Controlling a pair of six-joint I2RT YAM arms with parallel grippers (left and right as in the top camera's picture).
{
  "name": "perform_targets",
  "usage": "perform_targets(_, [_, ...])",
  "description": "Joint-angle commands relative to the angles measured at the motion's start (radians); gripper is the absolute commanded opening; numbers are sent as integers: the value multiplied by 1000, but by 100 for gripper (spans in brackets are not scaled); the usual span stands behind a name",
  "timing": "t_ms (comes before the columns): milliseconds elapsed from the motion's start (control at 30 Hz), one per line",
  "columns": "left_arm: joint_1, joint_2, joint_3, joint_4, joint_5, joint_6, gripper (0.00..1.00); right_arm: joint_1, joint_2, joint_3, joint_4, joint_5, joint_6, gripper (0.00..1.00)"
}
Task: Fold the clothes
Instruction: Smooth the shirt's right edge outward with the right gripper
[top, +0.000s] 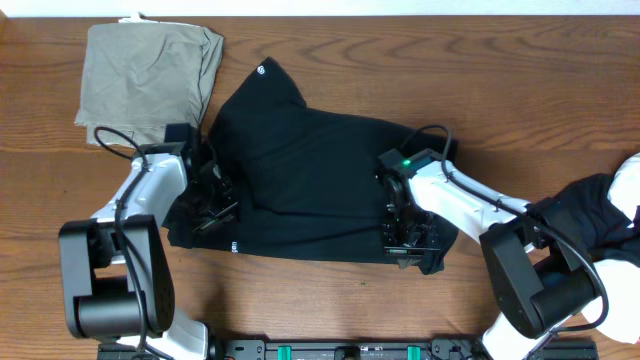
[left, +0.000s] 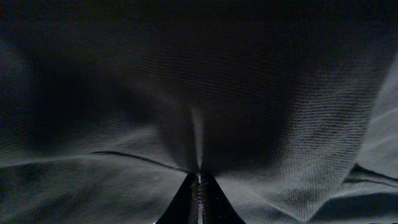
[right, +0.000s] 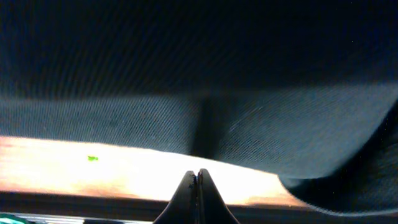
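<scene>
The shirt (top: 310, 170) lies spread flat between both arms, its long axis running side to side. The left gripper (top: 212, 205), jaws closed, pinches a ridge of cloth at the shirt's left near corner. The right gripper (top: 405, 240) is closed at the shirt's right near hem, but I cannot tell whether it holds cloth.

Both arms reach inward, elbows bent, wrists tipped low. The left gripper (top: 207, 205) has its jaws closed on a pinch of the black garment (top: 310, 180). The right gripper (top: 405, 238) is closed tight.
</scene>
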Motion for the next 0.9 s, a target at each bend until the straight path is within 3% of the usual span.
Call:
perform_targets(0, [-24,14,-4,6,18,-5,6,-42,-3,-3,4,19,19,1])
perform_targets(500, [77,127,-11,144,16,0,6,-117,-3,-108,83,33,34,1])
perform_targets(867, [181,138,-11,153,-53,3,6,-246,-3,-108,10,104,33,1])
